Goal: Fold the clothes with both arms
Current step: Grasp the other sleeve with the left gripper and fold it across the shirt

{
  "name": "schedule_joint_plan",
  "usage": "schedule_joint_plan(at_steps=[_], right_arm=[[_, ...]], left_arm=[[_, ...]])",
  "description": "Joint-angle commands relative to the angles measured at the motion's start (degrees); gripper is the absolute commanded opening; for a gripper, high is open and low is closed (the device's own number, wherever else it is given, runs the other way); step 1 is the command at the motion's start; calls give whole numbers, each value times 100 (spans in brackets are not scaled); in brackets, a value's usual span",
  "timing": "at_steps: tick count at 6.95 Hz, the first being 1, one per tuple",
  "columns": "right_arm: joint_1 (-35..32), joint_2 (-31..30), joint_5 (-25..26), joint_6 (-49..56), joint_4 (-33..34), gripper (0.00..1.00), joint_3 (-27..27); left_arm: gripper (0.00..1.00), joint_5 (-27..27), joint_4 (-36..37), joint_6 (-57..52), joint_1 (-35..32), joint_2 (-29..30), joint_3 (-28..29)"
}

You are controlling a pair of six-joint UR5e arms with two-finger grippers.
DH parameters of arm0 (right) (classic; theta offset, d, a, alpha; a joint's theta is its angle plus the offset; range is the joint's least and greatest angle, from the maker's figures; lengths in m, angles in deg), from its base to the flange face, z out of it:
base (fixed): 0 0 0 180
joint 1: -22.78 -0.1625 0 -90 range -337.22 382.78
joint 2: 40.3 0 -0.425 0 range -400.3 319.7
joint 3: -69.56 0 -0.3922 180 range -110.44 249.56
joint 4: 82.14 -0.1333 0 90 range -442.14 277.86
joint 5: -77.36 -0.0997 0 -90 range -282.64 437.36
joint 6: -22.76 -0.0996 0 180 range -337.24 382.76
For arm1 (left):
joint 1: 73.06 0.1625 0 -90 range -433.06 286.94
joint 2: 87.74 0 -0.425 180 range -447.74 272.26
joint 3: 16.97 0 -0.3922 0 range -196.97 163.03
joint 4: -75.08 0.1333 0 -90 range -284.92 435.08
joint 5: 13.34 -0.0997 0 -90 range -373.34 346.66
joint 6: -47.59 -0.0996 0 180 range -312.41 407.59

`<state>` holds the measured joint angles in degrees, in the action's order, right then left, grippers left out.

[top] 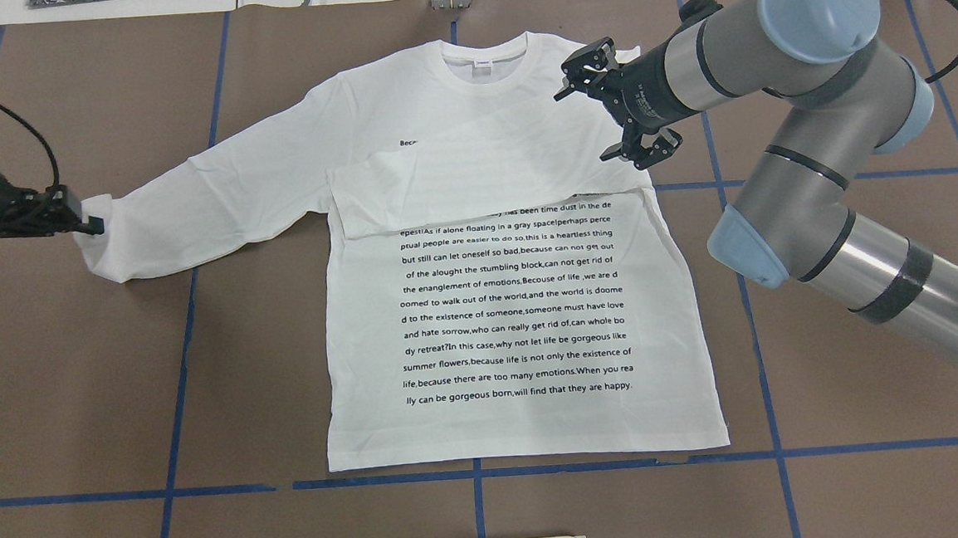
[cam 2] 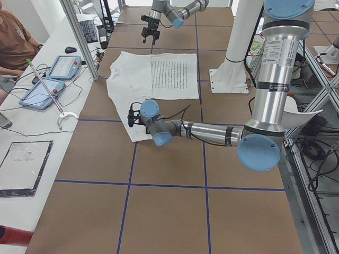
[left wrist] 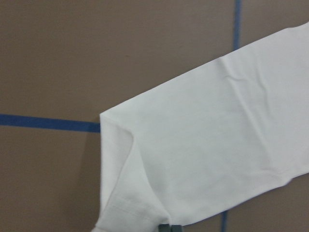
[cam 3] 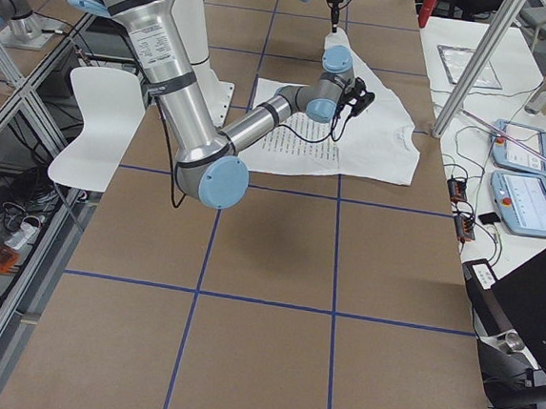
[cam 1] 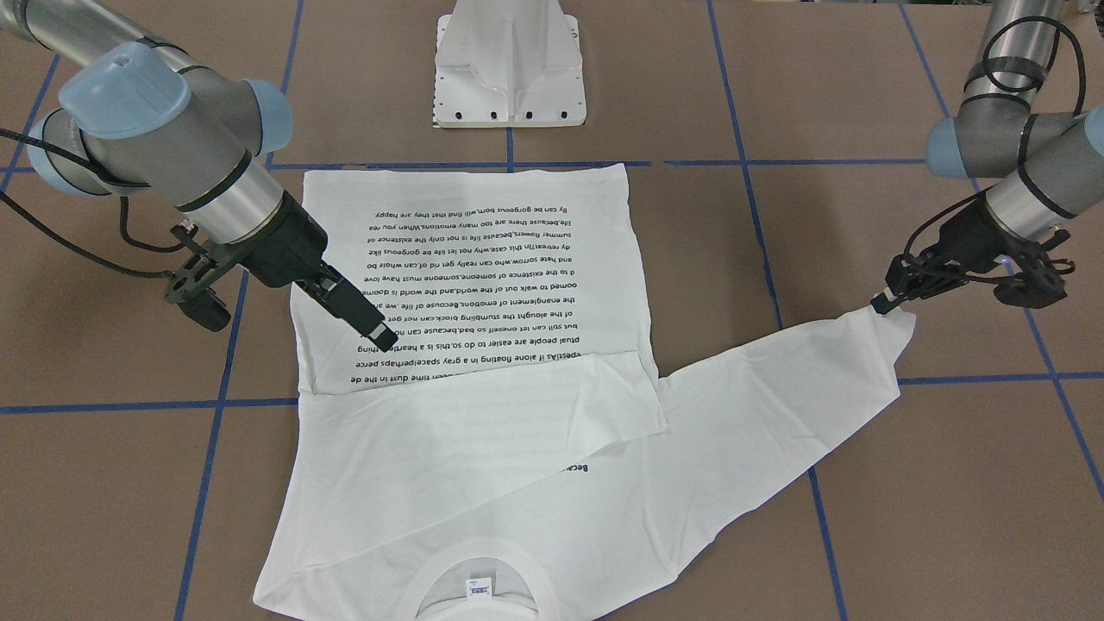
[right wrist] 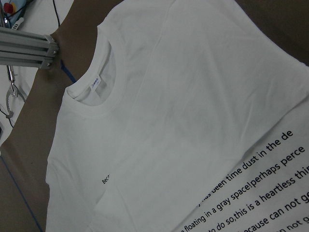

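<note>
The left tool (top: 87,224) is clenched on the end of the shirt's (top: 514,300) outstretched sleeve (top: 216,185). The right tool (top: 642,152) hangs above the chest, jaws spread, holding nothing. The shirt lies flat on the desk (top: 829,414), print up; its last line ends "will find that they are happy."

White shirt (top: 515,317) flat on the brown surface (top: 77,368), txt side up, one sleeve folded across chest. Left tool (top: 90,225) pinches the other cuff, right tool (top: 587,125) spread wide over the shoulder.
</note>
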<state>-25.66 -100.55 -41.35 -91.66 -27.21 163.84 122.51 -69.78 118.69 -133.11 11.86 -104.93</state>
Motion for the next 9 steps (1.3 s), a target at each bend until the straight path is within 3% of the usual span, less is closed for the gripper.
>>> schedule_joint_plan(at_steps=[1,3,4,6,8,9], right_arm=[[-331,-223,-422,217,-44,100,2],[-412,-469,-521,429,-71,100,37],[-412,-670,-521,438,-71,100,176],[-412,-830,-513,438,-80,100,301],[-412,-883,-521,447,-80,100,318],[-421,-944,-547,447,-71,100,440]], left_arm=[[0,-31,62,2038,596,1379,-161],[0,-1028,805,3596,1088,2829,-56],[0,-1765,1053,4100,1422,3593,320],[0,-2805,1100,5086,1880,5281,2046],[0,-3737,1056,5133,2434,5524,2456],[0,-3924,1030,5098,2610,5656,2659]])
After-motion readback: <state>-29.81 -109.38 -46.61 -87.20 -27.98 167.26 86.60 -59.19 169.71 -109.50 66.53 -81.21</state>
